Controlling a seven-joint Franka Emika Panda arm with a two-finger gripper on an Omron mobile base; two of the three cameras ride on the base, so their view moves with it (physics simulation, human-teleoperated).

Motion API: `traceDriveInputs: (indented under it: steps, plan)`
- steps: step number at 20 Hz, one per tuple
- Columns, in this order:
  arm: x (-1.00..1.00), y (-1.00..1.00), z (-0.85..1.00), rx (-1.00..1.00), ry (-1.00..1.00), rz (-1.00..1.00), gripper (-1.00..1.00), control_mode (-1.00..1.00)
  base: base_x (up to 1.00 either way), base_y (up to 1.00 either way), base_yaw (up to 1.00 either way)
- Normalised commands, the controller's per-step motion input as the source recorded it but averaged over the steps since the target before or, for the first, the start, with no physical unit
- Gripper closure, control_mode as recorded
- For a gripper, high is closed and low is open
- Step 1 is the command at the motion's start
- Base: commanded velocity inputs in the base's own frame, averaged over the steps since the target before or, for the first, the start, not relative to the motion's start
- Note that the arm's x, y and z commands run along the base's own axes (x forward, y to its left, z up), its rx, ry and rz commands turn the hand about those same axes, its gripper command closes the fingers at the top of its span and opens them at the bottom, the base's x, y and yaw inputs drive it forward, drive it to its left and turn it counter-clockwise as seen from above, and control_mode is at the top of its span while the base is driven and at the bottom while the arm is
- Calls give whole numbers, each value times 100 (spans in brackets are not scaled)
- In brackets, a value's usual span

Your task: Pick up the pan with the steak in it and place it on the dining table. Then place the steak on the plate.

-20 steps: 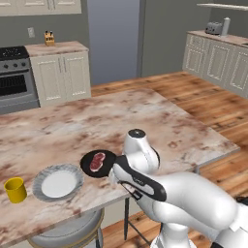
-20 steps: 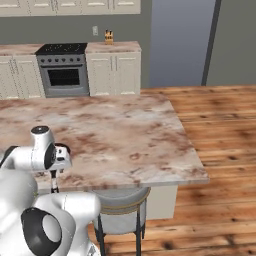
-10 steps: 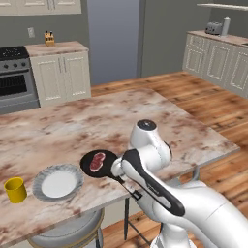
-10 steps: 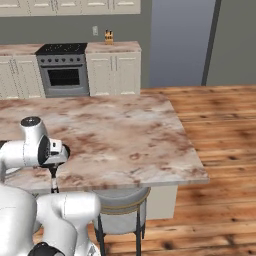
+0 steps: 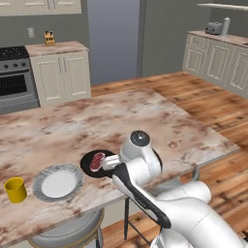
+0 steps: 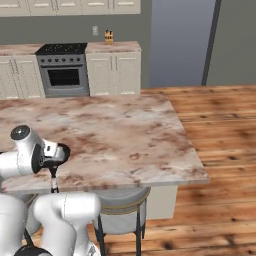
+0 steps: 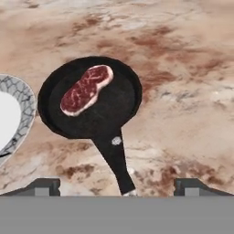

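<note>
The black pan lies flat on the marbled dining table, its long handle pointing toward me. Inside it, left of centre, is the red steak with its white fat rim. My gripper is open high above the handle, near where it joins the pan, one fingertip far out on each side and not touching it. The white plate with a grey patterned rim sits just left of the pan. From the left base view, pan, steak and plate line up near the table's front edge.
A yellow cup stands left of the plate. A round stool is tucked under the table's near edge, and another stool is beside my base. The stove and cream cabinets stand far behind.
My arm has shifted its pose slightly above the table edge. Pan, steak and plate lie where they were.
</note>
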Motion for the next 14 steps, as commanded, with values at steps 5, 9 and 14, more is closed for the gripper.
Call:
traceDriveInputs:
  steps: [5, 9, 14]
  plan:
    - [71, 46, 11, 1, -6, -20, -100, -100, 0, 0, 0]
    - [82, 32, 17, 2, 5, -12, -100, -100, 0, 0, 0]
    - [77, 16, 11, 5, 18, -2, -100, -100, 0, 0, 0]
